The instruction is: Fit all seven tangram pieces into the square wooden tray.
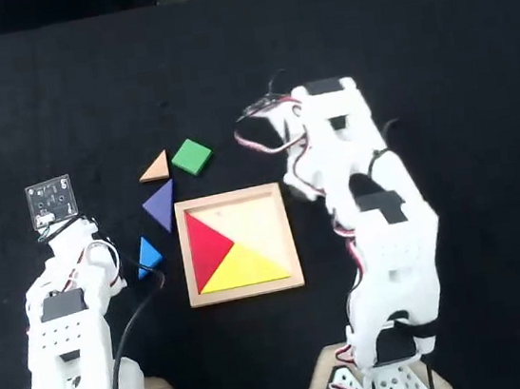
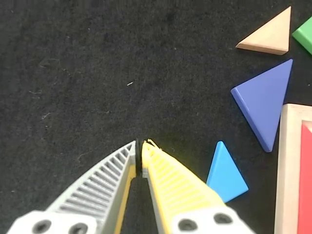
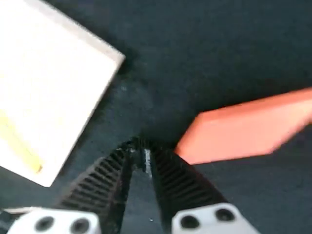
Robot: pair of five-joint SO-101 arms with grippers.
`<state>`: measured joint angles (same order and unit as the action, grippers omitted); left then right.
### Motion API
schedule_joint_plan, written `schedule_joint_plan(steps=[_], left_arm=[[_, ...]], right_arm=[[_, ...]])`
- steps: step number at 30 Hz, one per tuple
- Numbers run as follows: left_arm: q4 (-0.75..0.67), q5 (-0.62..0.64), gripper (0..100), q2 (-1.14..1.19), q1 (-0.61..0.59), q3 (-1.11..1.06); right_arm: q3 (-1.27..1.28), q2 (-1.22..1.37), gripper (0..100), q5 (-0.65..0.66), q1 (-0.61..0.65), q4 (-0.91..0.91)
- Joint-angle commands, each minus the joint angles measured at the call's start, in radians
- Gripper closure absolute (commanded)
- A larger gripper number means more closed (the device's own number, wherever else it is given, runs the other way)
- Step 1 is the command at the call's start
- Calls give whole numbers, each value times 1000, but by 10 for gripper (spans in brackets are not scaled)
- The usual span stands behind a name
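Holding a red triangle [image 1: 207, 243] and a yellow triangle [image 1: 243, 268], the square wooden tray [image 1: 232, 196] is seen mid-desk [image 1: 456, 82], which is covered in black. To its left are laid a tan triangle [image 1: 154, 168], a green square [image 1: 191, 157], a dark blue triangle [image 1: 160, 206] and a light blue triangle [image 1: 148, 255]. An orange piece [image 3: 243, 129] is noted just beside the right fingers [image 3: 178, 180], which are closed and empty. The left fingers [image 2: 161, 175] are closed and empty, near the light blue triangle.
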<state>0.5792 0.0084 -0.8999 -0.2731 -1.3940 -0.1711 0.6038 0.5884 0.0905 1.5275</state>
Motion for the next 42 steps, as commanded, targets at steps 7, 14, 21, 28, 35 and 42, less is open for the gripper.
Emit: schedule_joint_plan(steps=[7, 14, 21, 28, 35, 42], left_arm=[[-21, -9, 967, -20, -8, 5], [-21, -9, 967, -20, -8, 5], [-21, -9, 967, -20, -7, 5], [-21, -9, 967, -20, -10, 5], [-21, -9, 967, -20, -12, 5], [-21, -9, 967, -20, -12, 5]], right_arm=[[-82, 31, 988, 48, -112, 6], [-188, 31, 988, 48, -192, 12], [-269, -38, 988, 37, -114, 224], [-150, -202, 951, -252, -130, 54], [74, -165, 738, -288, -57, -144], [31, -117, 750, -315, -35, -186]])
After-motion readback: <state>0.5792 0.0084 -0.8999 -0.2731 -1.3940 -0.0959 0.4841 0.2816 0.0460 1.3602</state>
